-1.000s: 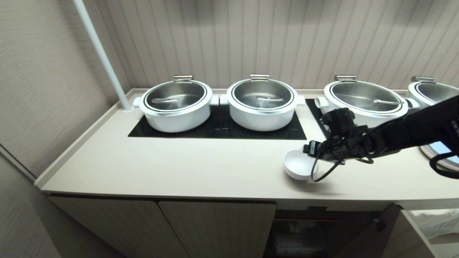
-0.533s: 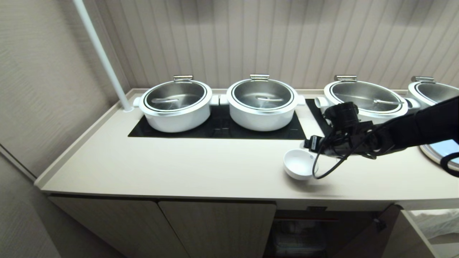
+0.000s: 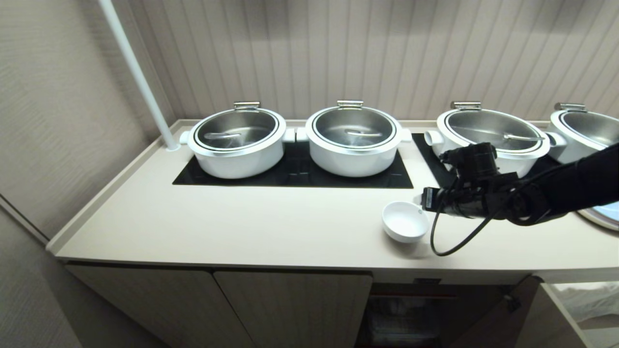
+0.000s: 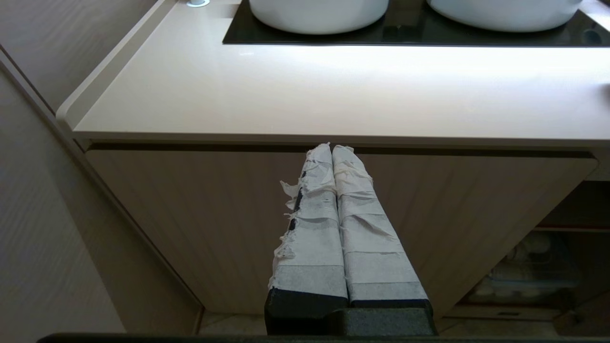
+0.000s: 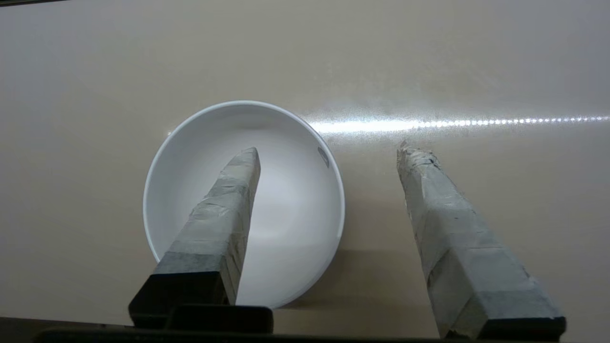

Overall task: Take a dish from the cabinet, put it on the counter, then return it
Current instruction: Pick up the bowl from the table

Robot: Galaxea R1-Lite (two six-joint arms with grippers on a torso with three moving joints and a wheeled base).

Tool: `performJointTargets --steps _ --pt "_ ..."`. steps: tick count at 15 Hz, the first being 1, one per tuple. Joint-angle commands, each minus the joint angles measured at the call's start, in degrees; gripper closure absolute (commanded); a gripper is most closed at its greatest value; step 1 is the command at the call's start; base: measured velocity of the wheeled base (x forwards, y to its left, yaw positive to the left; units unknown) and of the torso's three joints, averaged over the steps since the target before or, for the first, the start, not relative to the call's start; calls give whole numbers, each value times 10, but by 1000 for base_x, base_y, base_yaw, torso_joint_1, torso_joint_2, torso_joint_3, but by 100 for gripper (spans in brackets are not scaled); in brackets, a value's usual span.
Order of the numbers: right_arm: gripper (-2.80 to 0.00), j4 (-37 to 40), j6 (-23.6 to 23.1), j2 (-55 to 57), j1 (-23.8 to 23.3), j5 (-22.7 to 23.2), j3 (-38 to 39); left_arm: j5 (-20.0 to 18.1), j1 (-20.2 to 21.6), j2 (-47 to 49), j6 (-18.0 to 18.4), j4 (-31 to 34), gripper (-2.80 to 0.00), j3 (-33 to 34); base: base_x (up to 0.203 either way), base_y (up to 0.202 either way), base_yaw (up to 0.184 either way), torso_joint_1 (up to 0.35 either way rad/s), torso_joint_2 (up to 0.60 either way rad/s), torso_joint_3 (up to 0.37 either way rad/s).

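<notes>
white lidded pots [image 3: 237, 142], white pole [image 3: 138, 77]

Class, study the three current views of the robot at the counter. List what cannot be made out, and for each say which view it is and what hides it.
- Head view: right gripper fingers, masked by its own wrist beside the dish.
- Head view: open cabinet contents, too dark.
- Left wrist view: shelf items, dim and blurred.
- Right wrist view: dish's foot, hidden by the bowl itself.
- Head view: fourth pot, cut by the edge.

The rightmost pot [image 3: 587, 130] ran off the head view's right edge; the open cabinet's [image 3: 406, 314] shelf contents were too dark to identify.
</notes>
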Motion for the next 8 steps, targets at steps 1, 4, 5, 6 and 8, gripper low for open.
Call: performJointTargets --steps 1,4,5,6,8 --pt "0 -8 0 -14 0 0 17 0 0 0 0 0 0 0 0 0 0 0 0 0" --pt "0 -9 0 -36 1 0 24 0 0 0 0 0 0 0 0 0 0 0 0 0" --pt "0 -9 0 -45 1 -1 25 0 0 0 0 0 0 0 0 0 0 0 0 0" --pt "0 -7 0 -53 1 -1 25 0 0 0 0 0 0 0 0 0 0 0 0 0" --pt "0 -6 0 -72 1 -1 44 0 0 0 0 0 0 0 0 0 0 0 0 0"
